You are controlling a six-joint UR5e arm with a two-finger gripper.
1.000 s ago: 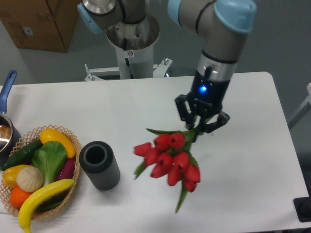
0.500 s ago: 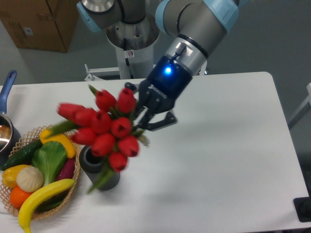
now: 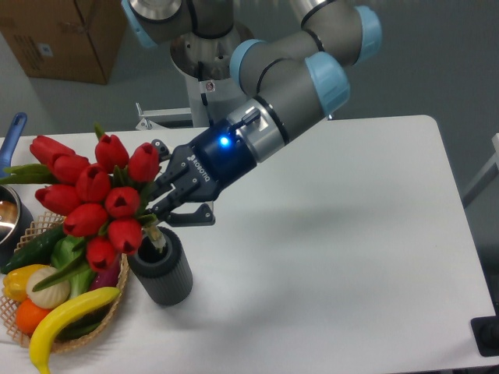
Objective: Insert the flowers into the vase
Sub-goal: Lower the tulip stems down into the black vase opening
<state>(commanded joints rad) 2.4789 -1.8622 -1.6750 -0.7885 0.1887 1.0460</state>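
One gripper [image 3: 160,206] pinches the flowers [image 3: 92,195] at the stems, its fingers closed on the bunch just above the vase [image 3: 161,267]. The bunch's long axis looks oblique in this view: the red buds fan out up and to the left of the fingers, over the wicker basket [image 3: 47,222], while the stem ends point down and to the right toward the vase mouth, which lies directly below the fingers. A pale stem tip appears to sit at or just inside the thick rim; whether it has entered the opening cannot be settled from this view. Judged from this pose, the coming move turns on lowering the roughly upright bunch into the mouth. Buds and leaves hide the left part of the rim and much of the basket's produce; the exact grip point on the stems is masked by the fingers.
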